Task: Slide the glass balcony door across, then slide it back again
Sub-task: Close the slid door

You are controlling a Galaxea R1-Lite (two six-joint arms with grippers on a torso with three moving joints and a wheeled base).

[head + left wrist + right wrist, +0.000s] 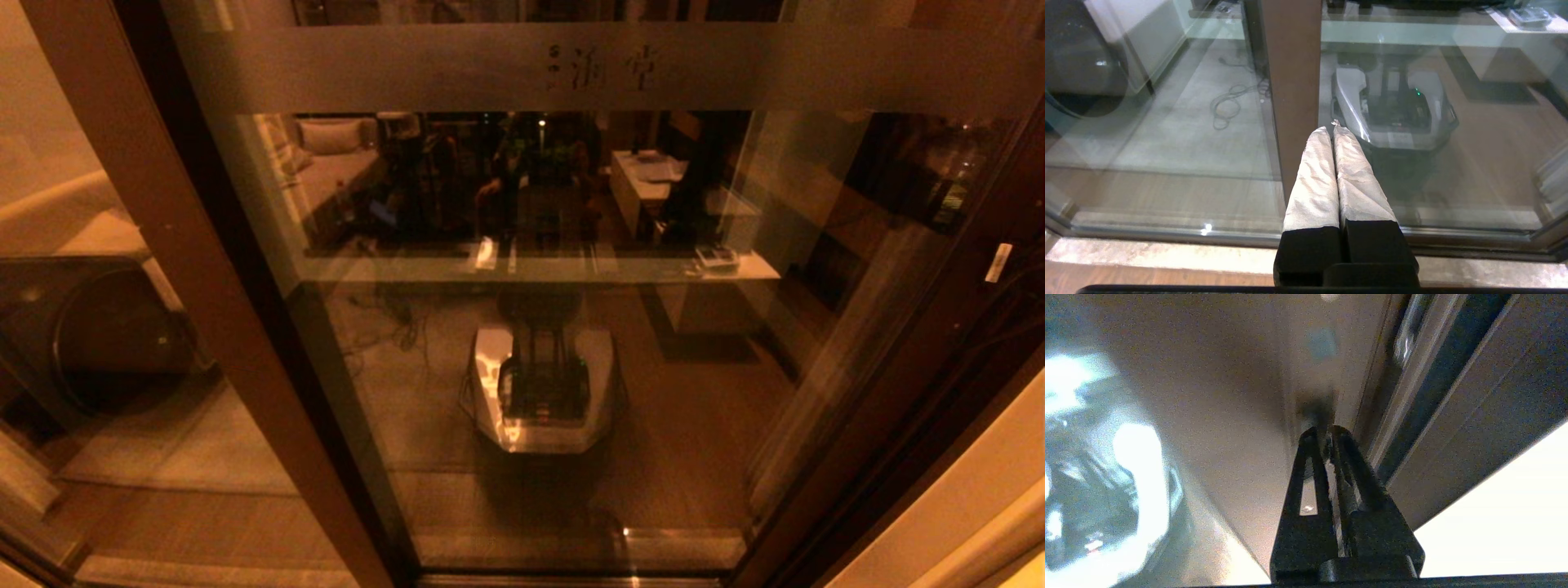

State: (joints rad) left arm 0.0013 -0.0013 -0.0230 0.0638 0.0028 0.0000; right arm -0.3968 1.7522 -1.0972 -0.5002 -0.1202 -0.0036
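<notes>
Right hand [1327, 430], pinched shut at centre of its wrist view, presses tips to the glass balcony door [1229, 396]; push level along the track. Left hand [1334, 126], closed, idles mid-frame. Head view: door [604, 69] fills the frame.

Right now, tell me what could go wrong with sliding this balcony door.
1. The right gripper is shut, its tips against the door frame with nothing gripped; a push could slip off.
2. It sits near the track channel; fingers might wedge in.
3. The left gripper, shut, points at the brown post; the moving door may strike it.
</notes>
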